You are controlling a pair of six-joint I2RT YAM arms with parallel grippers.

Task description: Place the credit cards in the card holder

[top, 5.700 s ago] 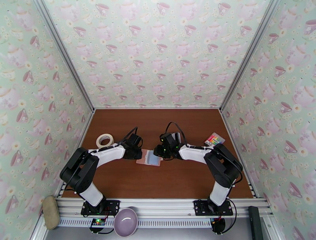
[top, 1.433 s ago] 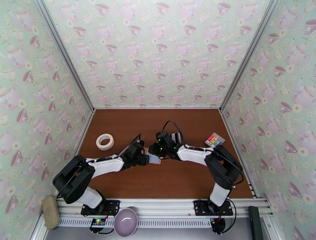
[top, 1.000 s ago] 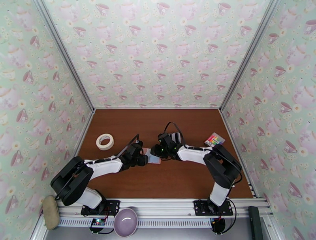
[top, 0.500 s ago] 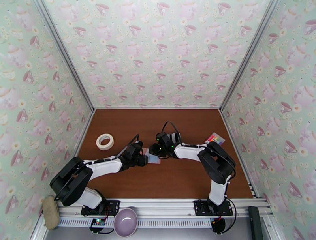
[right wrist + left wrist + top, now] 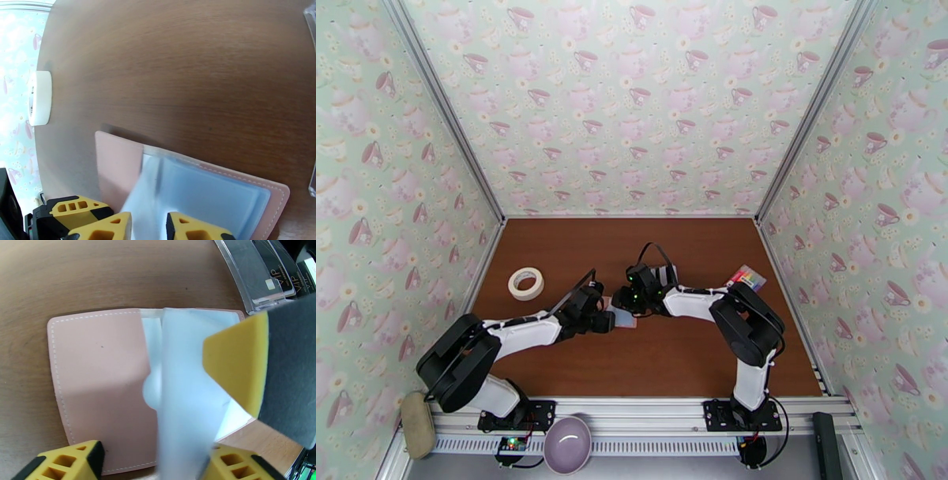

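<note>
- The holder (image 5: 98, 390) lies open on the tabletop (image 5: 177, 59), mid-frame in the top view, with one pale leaf (image 5: 185, 398) standing up, blurred.
- The left hand (image 5: 154, 451) has its fingers wide apart, either side of that leaf.
- The right hand (image 5: 149, 217) has its fingers slightly apart, the leaf between them.
- The cards (image 5: 272, 275), dark, sit in a clear tray (image 5: 233, 271) in the upper right of the left wrist view, just beside the holder.

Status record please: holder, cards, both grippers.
card holder: open on the table
sleeve: one clear sleeve standing up
cards: dark ones in a clear case next to the holder, not in it
left gripper: open, over the holder
right gripper: fingers either side of the raised sleeve; grip unclear
</note>
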